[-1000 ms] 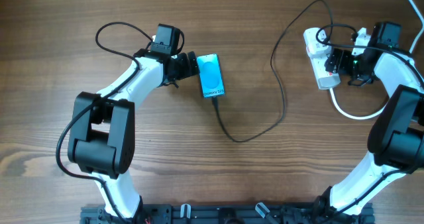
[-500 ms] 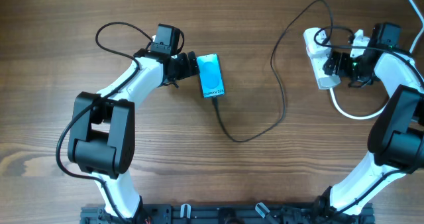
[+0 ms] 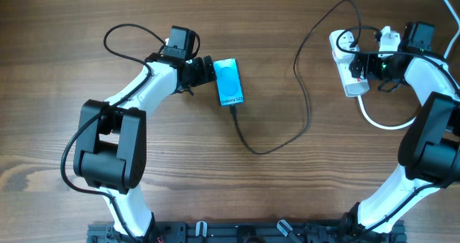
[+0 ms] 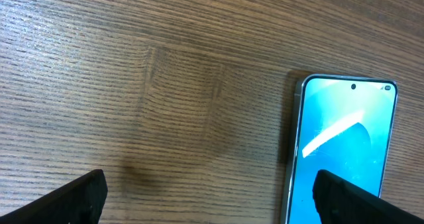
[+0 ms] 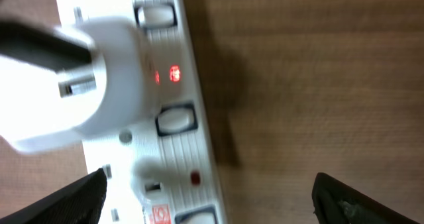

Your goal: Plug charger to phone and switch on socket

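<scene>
teal-lit phone (image 3: pixel 228 82) (charger (image 3: pixel 306 106) joined at its end) is laid on wooden table (image 3: pixel 287 193); left gripper (image 3: pixel 204 71), right gripper (image 3: pixel 362 67) are spread wide.

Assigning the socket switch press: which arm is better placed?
Right. The right gripper hangs open over the socket, its switches in the wrist view; the left gripper sits beside the phone, well away.

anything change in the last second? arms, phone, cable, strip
Only the right gripper moved. It shifted slightly toward the far edge of the table, along the power strip, with its jaws wide open and gripping nothing. Nothing was taken hold of or let go. The left gripper stayed open beside the phone. The phone, black cable and strip lie as before.
</scene>
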You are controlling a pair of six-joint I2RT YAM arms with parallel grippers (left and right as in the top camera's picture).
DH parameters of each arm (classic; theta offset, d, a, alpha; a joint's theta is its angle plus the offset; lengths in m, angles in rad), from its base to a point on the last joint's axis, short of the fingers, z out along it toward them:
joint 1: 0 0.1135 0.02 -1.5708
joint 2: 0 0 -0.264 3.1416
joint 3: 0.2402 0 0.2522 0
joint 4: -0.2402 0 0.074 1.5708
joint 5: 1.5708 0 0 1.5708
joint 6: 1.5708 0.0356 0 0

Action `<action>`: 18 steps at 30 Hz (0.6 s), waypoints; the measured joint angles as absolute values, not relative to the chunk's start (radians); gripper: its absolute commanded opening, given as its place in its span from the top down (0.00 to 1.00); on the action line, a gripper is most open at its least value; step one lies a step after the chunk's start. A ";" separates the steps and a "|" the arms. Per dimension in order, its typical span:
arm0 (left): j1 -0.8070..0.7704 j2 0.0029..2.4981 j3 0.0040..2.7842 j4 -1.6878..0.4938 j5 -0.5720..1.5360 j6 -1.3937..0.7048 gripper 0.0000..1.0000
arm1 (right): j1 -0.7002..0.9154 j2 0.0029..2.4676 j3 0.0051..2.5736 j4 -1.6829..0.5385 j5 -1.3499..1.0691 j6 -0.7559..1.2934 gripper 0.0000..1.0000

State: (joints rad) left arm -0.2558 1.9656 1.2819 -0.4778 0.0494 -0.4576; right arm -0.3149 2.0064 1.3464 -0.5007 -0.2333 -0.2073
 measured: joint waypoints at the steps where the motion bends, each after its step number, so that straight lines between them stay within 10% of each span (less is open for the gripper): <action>1: -0.256 1.966 1.282 -0.478 0.049 -0.458 0.00 | -0.315 2.006 1.346 -0.475 -0.235 -0.208 0.00; 18: -0.255 1.776 1.282 -0.673 0.054 -0.464 0.00 | -0.315 2.006 1.346 -0.416 -0.235 -0.211 0.00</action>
State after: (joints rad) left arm -0.2546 1.7756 1.2819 -0.6731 0.0536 -0.4644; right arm -0.3149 2.0064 1.3464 -0.4160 -0.2352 -0.2111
